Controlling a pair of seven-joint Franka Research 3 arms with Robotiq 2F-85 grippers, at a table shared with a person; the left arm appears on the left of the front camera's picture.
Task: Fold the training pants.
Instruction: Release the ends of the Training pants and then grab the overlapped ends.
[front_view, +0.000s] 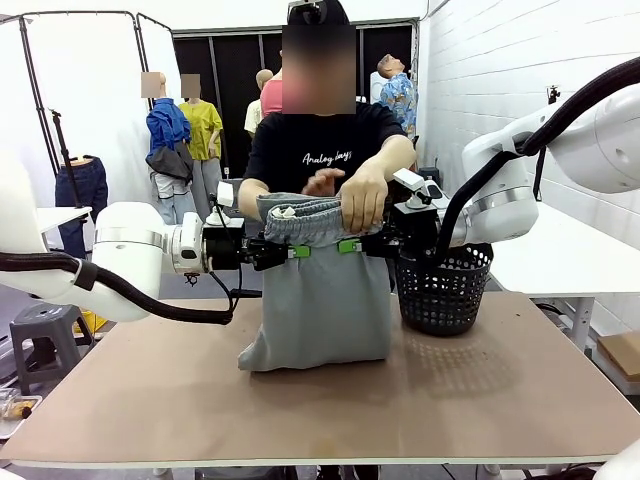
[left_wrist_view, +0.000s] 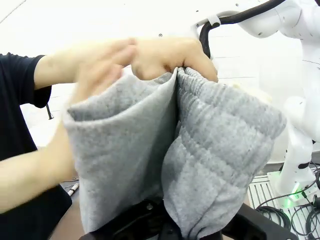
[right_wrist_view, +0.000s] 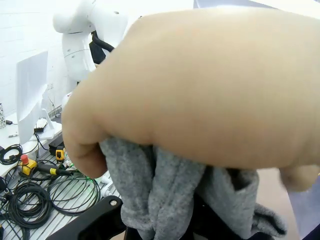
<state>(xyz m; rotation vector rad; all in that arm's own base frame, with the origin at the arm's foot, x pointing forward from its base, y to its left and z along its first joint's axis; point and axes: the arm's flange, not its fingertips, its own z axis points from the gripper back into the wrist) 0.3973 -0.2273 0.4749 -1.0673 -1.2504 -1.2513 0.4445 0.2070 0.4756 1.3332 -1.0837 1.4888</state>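
The light grey training pants (front_view: 318, 290) hang in mid-air over the table, their lower end resting on the tabletop. My left gripper (front_view: 297, 251) is shut on the left side of the gathered waistband (left_wrist_view: 220, 145), my right gripper (front_view: 347, 246) on its right side. One of the person's hands (front_view: 362, 195) grasps the waistband from above. In the left wrist view grey cloth covers the fingers, with the person's hands (left_wrist_view: 150, 57) at its top. A hand (right_wrist_view: 200, 85) looms large in the right wrist view above the bunched pants (right_wrist_view: 160, 195).
A black mesh basket (front_view: 443, 288) stands on the brown table (front_view: 500, 390) right of the pants, just under my right arm. The person stands at the far edge. Cables (right_wrist_view: 45, 195) lie on the floor beside the table.
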